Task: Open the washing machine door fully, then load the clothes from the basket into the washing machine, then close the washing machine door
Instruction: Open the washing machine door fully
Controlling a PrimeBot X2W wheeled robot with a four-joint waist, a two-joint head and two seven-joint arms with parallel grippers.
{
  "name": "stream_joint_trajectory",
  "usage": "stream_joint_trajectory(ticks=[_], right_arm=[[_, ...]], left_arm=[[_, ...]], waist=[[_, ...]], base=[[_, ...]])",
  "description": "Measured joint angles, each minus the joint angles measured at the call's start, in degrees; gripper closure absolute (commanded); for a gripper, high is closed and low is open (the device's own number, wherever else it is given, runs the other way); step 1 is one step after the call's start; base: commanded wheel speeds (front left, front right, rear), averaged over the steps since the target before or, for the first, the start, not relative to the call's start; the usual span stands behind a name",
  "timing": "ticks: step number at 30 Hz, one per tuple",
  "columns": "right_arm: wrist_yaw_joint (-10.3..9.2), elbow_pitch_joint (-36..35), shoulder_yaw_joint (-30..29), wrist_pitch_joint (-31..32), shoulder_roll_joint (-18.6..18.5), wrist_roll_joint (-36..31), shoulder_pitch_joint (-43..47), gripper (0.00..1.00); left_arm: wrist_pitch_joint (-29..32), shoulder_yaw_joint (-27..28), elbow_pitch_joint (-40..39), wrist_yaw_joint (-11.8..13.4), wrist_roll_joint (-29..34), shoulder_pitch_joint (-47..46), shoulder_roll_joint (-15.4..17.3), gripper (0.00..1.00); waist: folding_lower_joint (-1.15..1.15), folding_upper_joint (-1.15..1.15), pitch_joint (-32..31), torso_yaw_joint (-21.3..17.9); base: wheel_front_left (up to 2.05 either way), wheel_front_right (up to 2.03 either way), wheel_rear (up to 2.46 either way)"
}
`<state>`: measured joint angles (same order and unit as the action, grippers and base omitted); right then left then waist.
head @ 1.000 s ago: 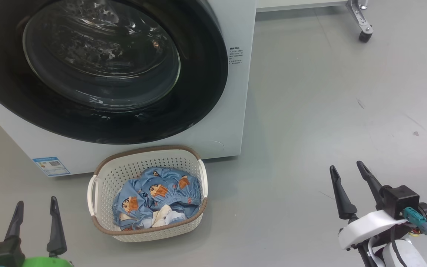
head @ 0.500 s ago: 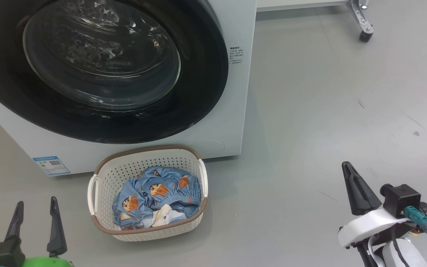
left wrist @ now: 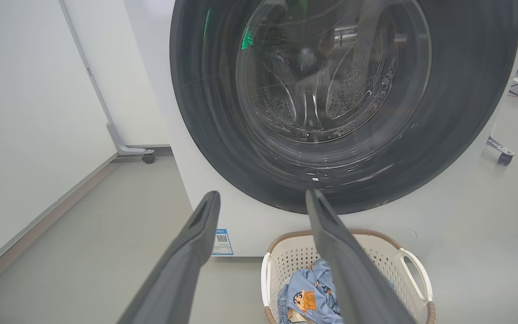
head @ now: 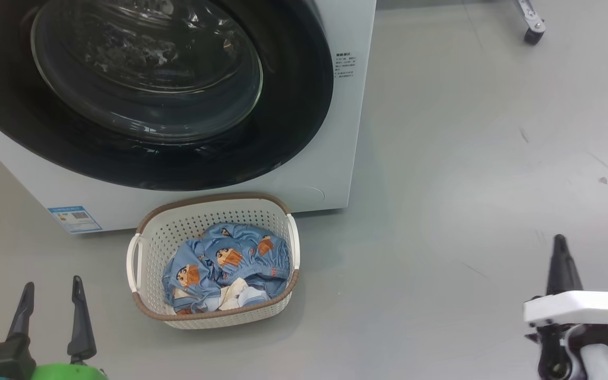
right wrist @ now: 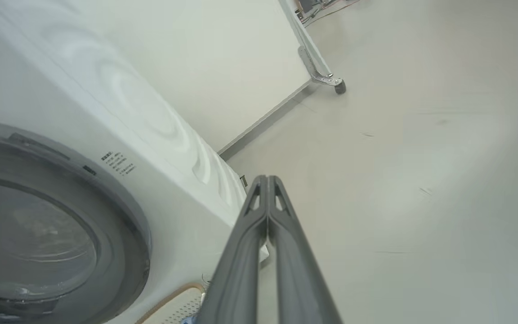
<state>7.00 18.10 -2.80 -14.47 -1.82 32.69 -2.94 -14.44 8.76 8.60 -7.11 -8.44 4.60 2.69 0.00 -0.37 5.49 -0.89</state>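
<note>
Your left claw [head: 52,282] stands open and empty, near the left of the basket [head: 209,198] holding the clothes [head: 230,258], just below the shut washing machine door [head: 293,132]. Your right claw [right wrist: 266,180] is pinched closed on nothing, well right over wide grey floor [head: 467,158]. The blue label [head: 74,219] on the washing machine [head: 349,132] is too small to read.

The scene is viewed by the head camera from above, looking forward and down at the floor [head: 441,158], with the washing machine [head: 346,132] near and cropped at the top and the basket [head: 188,232] in the lower middle. From the left wrist, the washing machine door [left wrist: 457,112] is faced nearly head-on from low down. The right wrist view is tilted, aimed past the machine's front corner along the floor. Door and basket are shared by all three views.
</note>
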Motion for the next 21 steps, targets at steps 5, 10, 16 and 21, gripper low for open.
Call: stream_joint_trajectory(ticks=[5,10,16,21], right_arm=[[0.00,2.53,-4.26,-0.01,-0.01,19.45,-2.96,1.00],[0.00,3.31,-4.58,0.34,-0.10,34.29,-8.40,1.00],[-0.01,1.62,-7.36,5.46,-0.46,43.77,-16.54,1.00],[-0.01,-0.63,-9.09,10.26,-1.70,50.10,-22.59,1.00]], left_arm=[[0.00,-0.15,-1.47,0.00,-0.60,-0.10,-0.04,0.00],[0.00,-0.82,-3.42,-0.01,-1.10,-0.40,-0.08,0.00],[0.00,-2.15,-5.94,-0.01,-2.33,-2.02,-0.11,0.00],[-0.01,-3.74,-7.34,-0.01,-3.75,-3.66,-0.15,0.00]], waist=[[0.00,0.00,1.91,0.62],[0.00,0.00,4.22,1.15],[0.00,0.00,7.90,1.87],[0.00,0.00,11.47,2.75]], base=[[0.00,0.00,0.00],[0.00,0.00,0.00],[0.00,0.00,0.00],[0.00,0.00,0.00]])
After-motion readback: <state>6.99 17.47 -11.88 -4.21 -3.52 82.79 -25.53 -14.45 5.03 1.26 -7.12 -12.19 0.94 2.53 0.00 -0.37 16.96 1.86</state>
